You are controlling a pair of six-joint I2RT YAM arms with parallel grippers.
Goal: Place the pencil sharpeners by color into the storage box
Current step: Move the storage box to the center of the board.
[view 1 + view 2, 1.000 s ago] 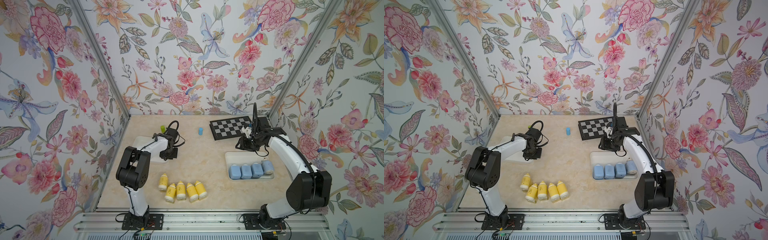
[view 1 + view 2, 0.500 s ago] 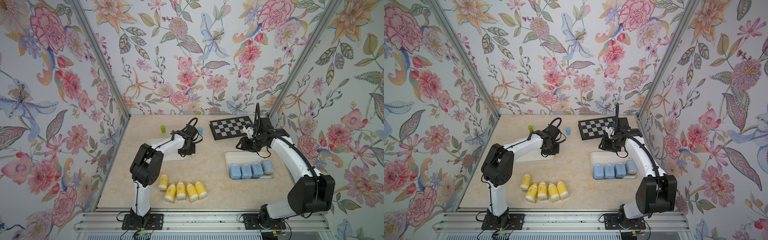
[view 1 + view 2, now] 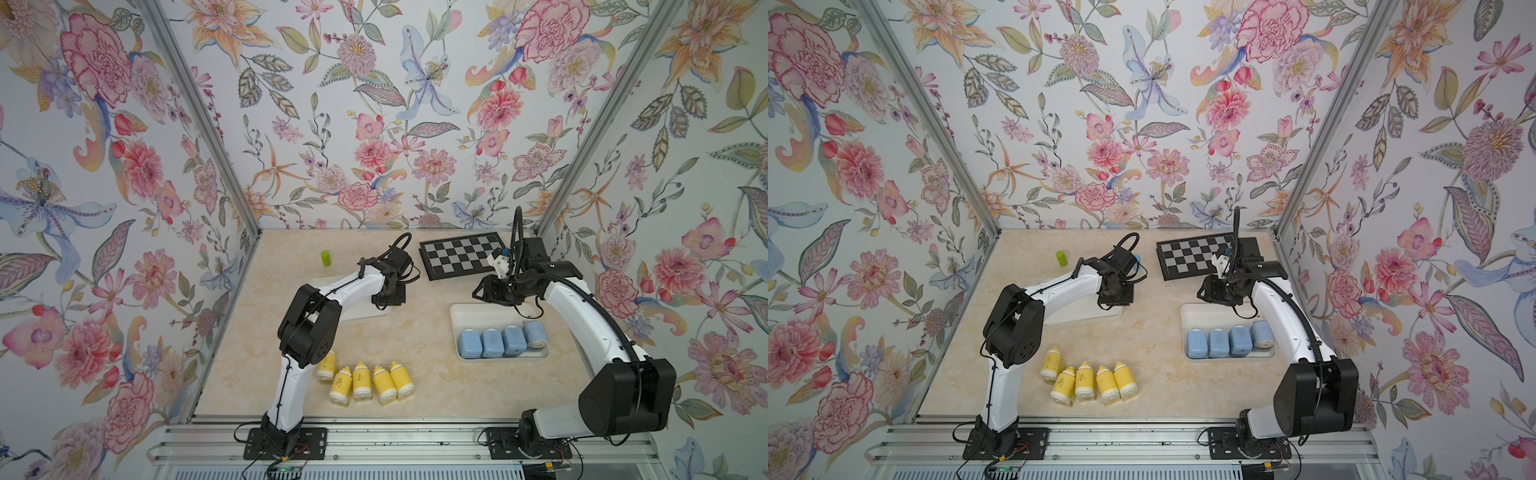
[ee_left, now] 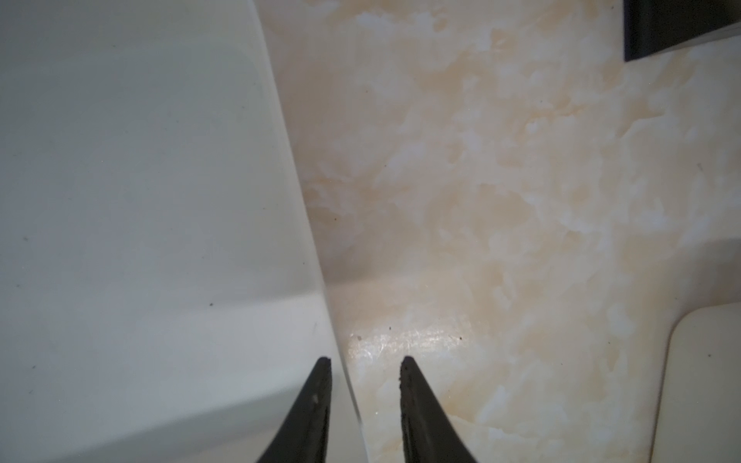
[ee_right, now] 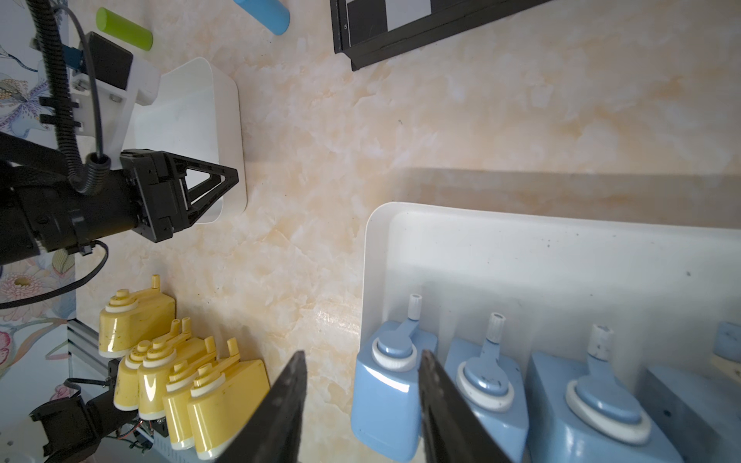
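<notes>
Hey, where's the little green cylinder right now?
In both top views the green cylinder stands at the far-left back of the table, just behind the white box under the left arm.

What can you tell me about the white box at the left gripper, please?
The white box is a shallow, smooth, plastic-looking tray with rounded corners and a low wall. It lies flat on the marbled tabletop, holding nothing. The left gripper straddles its wall, one finger inside, one outside, apparently letting go of it.
</notes>
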